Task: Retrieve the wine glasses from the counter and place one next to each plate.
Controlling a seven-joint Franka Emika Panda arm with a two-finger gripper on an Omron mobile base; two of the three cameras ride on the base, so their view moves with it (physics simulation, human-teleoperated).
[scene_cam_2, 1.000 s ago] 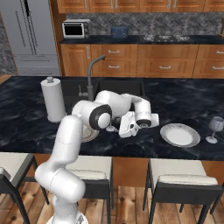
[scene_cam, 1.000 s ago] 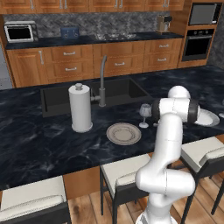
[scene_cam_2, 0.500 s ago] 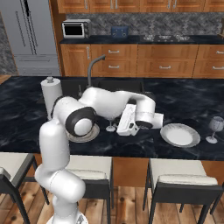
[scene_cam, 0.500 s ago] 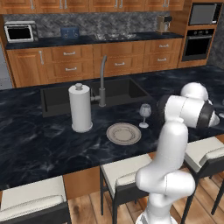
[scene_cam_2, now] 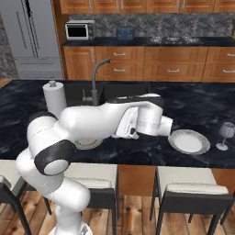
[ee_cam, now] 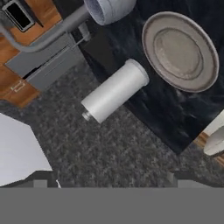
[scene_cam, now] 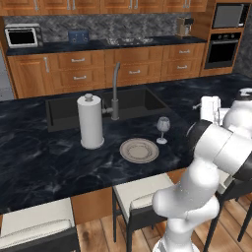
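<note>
On the black counter (scene_cam: 39, 162) a plate (scene_cam: 139, 150) lies with one wine glass (scene_cam: 163, 129) upright just to its right. The other plate (scene_cam_2: 189, 141) lies further right, and the second wine glass (scene_cam_2: 226, 133) stands beside its right rim. My gripper (scene_cam_2: 125, 133) hovers low over the counter between the two plates, open and holding nothing. It also shows at the right of the left base view, gripper (scene_cam: 199, 106). In the hand view the fingertips (ee_cam: 41, 183) stand wide apart, facing the first plate (ee_cam: 180, 51). My arm covers part of that plate (scene_cam_2: 87, 143) in the right base view.
A paper towel roll (scene_cam: 90, 121) stands left of the first plate, with the faucet (scene_cam: 114, 93) and sink (scene_cam: 64, 110) behind. White-cushioned stools (scene_cam: 142, 197) line the counter's near edge. Along the back wall are wooden cabinets, a microwave (scene_cam: 22, 35) and an oven (scene_cam: 224, 47).
The arm has swung its elbow to the right and stretched out low over the counter. The hand stays between the plates, jaws wide. Plates and glasses have not moved.
</note>
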